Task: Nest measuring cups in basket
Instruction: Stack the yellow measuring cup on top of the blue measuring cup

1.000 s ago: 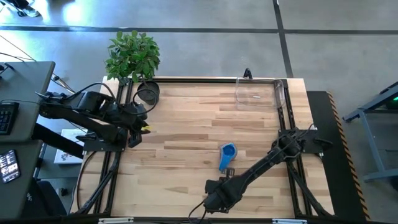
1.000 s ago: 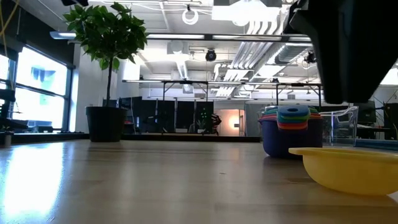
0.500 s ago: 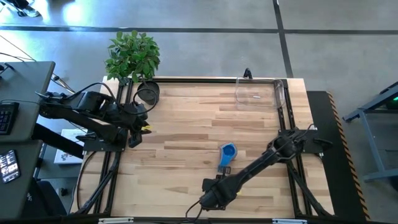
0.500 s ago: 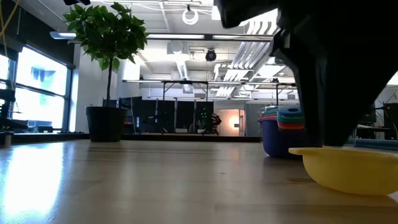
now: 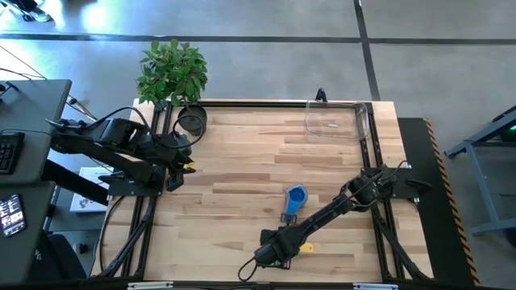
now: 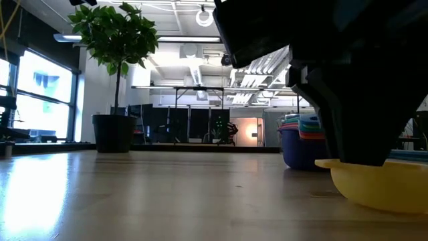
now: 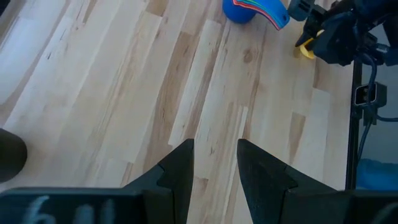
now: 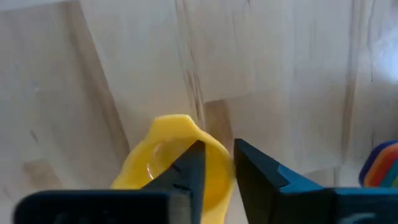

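Near table's [image 5: 242, 173] front edge, right gripper [image 8: 214, 163] over yellow cup [image 8: 171, 163].

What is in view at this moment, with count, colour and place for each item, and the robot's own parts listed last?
nested cup stack: one, blue outermost with coloured cups inside, table centre-right.
yellow cup: one, yellow, near front edge, apart from the stack.
basket: one, clear, far right corner, nothing visible in it.
plant pot: one, black, far left corner.
plant: one, green, beyond the table's far left corner.
table: one, light wood.
left gripper: parked at the left edge, fingers slightly apart, holding nothing.
right gripper: at the yellow cup, fingers straddling its rim.
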Controlling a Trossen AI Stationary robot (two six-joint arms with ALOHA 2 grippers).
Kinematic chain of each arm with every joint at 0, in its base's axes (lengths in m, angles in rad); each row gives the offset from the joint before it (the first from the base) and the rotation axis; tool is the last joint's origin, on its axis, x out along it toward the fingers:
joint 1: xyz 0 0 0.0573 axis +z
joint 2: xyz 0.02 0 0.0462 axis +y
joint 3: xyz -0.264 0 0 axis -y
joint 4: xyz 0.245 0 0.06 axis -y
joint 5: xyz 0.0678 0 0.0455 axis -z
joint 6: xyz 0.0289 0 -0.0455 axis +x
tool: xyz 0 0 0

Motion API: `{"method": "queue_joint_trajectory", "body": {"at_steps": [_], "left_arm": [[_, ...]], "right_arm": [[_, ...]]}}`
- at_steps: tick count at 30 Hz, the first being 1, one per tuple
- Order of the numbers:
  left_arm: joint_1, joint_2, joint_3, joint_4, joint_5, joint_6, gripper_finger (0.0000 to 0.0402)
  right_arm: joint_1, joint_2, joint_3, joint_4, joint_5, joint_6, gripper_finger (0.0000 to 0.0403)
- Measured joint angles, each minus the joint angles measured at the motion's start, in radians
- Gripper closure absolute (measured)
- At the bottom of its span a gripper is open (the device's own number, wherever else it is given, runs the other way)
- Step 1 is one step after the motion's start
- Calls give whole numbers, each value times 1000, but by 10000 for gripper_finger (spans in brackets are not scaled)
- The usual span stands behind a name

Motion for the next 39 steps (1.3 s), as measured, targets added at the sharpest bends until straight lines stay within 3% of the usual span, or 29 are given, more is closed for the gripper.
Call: {"method": "queue_joint_trajectory", "body": {"at_steps": [6, 19, 32, 39], "left_arm": [[0, 0, 0, 0, 0, 1, 289], [0, 0, 0, -2, 0, 2, 289], [0, 0, 0, -3, 15, 2, 289], [0, 0, 0, -1, 15, 2, 289]], "right_arm": [[-18, -5, 1, -5, -53, 66, 395], [-28, -10, 2, 2, -149, 362, 400], [-28, -98, 2, -16, -6, 762, 402], [-33, -119, 2, -44, 26, 852, 402]]}}
